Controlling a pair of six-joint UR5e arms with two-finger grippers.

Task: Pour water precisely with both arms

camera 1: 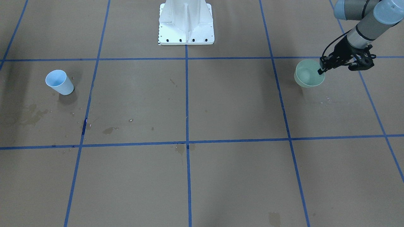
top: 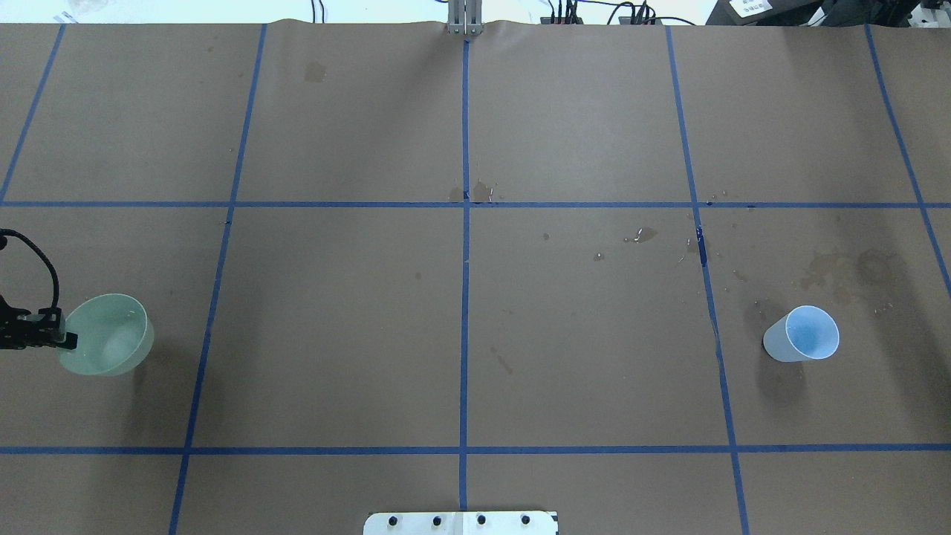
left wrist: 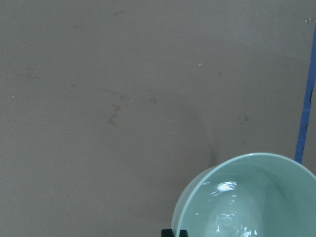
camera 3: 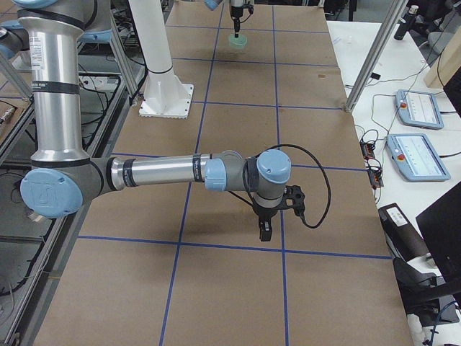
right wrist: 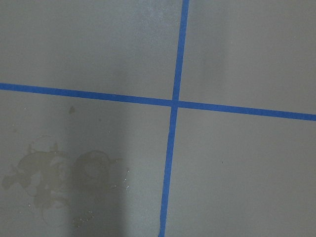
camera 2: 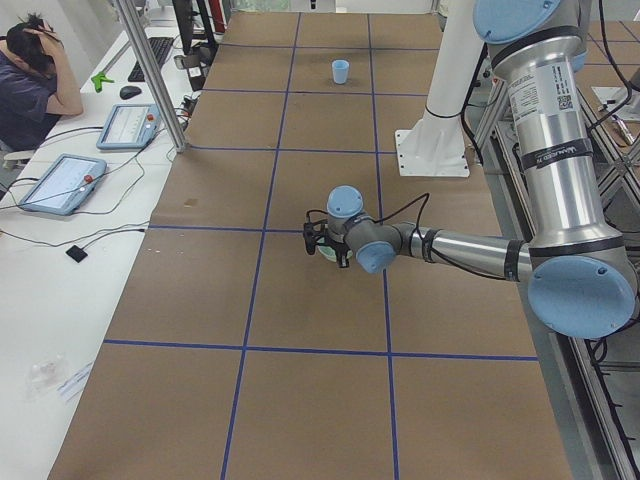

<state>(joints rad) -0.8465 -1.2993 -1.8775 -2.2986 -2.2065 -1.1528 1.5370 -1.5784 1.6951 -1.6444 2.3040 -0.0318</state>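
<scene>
The left gripper [top: 63,338] pinches the rim of the green cup [top: 108,334] at the cup's 9 o'clock. From overhead, the cup is at 9 o'clock on the table, apparently raised just above its own shadow. The water [left wrist: 232,212] lies in this cup and shows only as glints in the left wrist view.

The right gripper [camera 3: 265,231] hangs high over bare paper. Only the right-end camera catches it, and its jaws are wide open. Farthest along, the blue cup [top: 802,334] stands alone at 3 o'clock, with nothing holding it.

The task looks to be at the put-down stage, with the source cup in hand and the receiving cup not yet taken. The next move likely calls for the left arm to release the green cup.

The right wrist view shows only blue tape [right wrist: 174,103] and a dried stain [right wrist: 59,173], with no cup in sight.
</scene>
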